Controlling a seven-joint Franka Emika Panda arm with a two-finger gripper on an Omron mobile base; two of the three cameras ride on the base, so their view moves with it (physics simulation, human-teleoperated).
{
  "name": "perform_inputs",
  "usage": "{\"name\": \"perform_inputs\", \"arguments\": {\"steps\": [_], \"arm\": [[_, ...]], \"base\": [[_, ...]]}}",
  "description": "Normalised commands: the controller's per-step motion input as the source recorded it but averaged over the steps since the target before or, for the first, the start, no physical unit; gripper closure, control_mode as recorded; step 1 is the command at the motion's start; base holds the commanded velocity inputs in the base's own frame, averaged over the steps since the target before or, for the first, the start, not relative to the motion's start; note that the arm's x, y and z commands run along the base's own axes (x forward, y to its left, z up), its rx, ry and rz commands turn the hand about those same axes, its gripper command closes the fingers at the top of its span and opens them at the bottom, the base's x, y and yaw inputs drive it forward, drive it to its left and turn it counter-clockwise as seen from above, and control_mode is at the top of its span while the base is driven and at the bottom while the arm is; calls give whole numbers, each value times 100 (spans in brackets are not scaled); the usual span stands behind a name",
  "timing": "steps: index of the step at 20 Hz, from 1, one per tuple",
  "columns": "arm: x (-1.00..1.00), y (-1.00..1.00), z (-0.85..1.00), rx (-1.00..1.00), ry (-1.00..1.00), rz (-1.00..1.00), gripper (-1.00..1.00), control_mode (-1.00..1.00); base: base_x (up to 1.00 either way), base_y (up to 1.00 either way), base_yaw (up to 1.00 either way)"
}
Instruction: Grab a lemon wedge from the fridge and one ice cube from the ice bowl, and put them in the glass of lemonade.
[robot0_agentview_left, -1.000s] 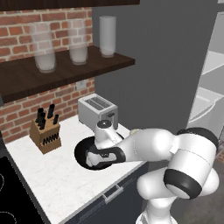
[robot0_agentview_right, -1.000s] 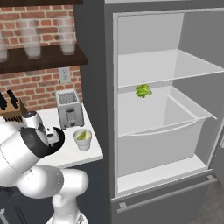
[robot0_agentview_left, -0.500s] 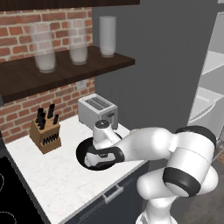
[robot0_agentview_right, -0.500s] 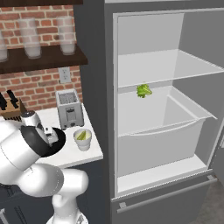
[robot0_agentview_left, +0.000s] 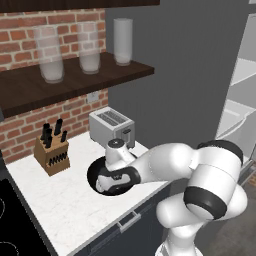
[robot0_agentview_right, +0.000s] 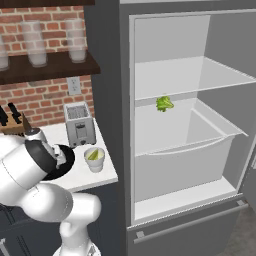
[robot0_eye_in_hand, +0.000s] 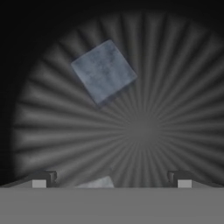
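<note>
ice bowl (robot0_agentview_left: 96, 172) | toaster (robot0_agentview_left: 111, 127) behind | glass of lemonade (robot0_agentview_right: 94, 159) beside

The ice bowl (robot0_eye_in_hand: 48, 109) is showing a matt black, ribbed inside; the ice cube (robot0_eye_in_hand: 103, 71) is looking frosted. The toaster (robot0_agentview_left: 111, 126) is gleaming like brushed metal, the knife block (robot0_agentview_left: 51, 156) looking wooden.

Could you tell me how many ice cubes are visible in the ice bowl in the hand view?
2. One ice cube lies on the ribbed floor of the ice bowl, up and left of centre; a second ice cube peeks in at the bottom edge. Others may be hidden.
</note>
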Motion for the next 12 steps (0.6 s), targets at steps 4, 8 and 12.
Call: {"name": "perform_inputs", "arguments": {"steps": [4, 8, 12], "arm": [[0, 0, -6, 0, 0, 0, -100, -100], [0, 0, 0, 0, 0, 0, 100, -100], [0, 0, 0, 0, 0, 0, 100, -100]], "base": [[0, 0, 0], [0, 0, 0], [0, 0, 0]]}}
